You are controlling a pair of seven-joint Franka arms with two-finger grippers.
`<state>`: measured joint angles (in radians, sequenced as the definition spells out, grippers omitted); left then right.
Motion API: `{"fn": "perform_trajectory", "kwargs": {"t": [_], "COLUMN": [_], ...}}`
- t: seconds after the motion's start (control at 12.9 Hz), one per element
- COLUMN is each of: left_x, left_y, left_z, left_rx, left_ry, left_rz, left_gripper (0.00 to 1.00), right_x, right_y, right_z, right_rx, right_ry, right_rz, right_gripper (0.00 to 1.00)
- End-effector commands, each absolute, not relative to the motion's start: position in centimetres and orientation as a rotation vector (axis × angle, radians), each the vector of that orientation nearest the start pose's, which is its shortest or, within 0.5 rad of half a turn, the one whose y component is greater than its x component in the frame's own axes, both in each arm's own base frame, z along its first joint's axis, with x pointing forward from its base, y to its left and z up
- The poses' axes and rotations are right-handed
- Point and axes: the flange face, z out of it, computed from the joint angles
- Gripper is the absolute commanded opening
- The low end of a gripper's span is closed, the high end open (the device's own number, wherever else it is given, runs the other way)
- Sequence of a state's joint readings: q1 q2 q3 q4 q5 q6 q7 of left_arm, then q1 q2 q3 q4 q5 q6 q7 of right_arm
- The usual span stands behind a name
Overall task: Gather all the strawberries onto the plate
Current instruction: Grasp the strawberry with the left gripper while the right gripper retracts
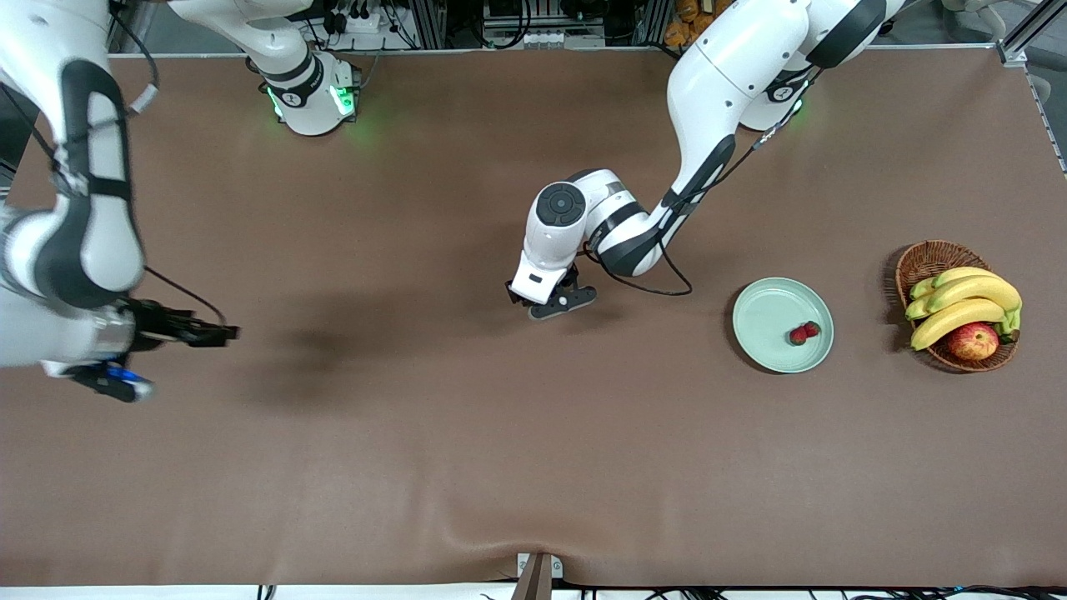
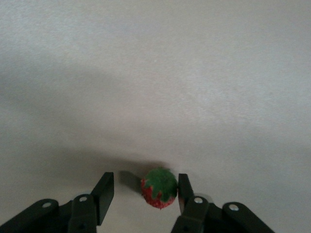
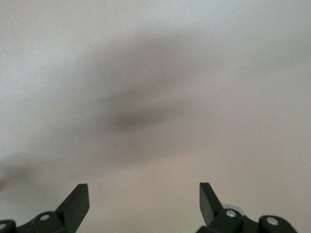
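A small red strawberry with a green cap lies on the brown table between the fingers of my left gripper. One finger touches it and the other stands a gap away, so the jaws are open around it. In the front view the left gripper is low over the middle of the table and hides this berry. The pale mint-green plate sits toward the left arm's end of the table, with two strawberries touching each other in it. My right gripper hangs open and empty over bare table at the right arm's end.
A brown wicker basket holding bananas and a red apple stands beside the plate, closer to the table's end. A black cable loops from the left arm's wrist just above the table.
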<state>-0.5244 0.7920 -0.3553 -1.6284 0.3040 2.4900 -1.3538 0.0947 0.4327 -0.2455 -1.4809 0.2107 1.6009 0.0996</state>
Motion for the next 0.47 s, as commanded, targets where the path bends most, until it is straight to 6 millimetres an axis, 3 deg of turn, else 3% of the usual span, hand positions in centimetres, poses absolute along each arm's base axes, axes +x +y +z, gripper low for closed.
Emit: {"fn": "perform_trajectory", "kwargs": {"t": [0.0,0.23,0.39], "left_x": [47.4,47.1,47.1], "left_y": [-53.3,-53.3,-53.4], "left_z": [18.9,18.2,18.3], "left_rx": [-3.248,-3.242,-3.243], "left_ry": [-0.537,-0.530,-0.522], "left_rz": [-0.068,-0.055,-0.062], "left_gripper": [0.60,0.49,0.35], "right_x": [62.9,60.7,59.4], "right_y": [-6.9,-8.2,-8.6], "right_z": [46.6,52.6,55.5], "right_rx": [-3.024,-3.043,-3.081], "right_ry": [0.325,0.164,0.135], "right_rz": [0.393,0.369,0.323], "right_gripper": [1.00,1.00,1.00]}}
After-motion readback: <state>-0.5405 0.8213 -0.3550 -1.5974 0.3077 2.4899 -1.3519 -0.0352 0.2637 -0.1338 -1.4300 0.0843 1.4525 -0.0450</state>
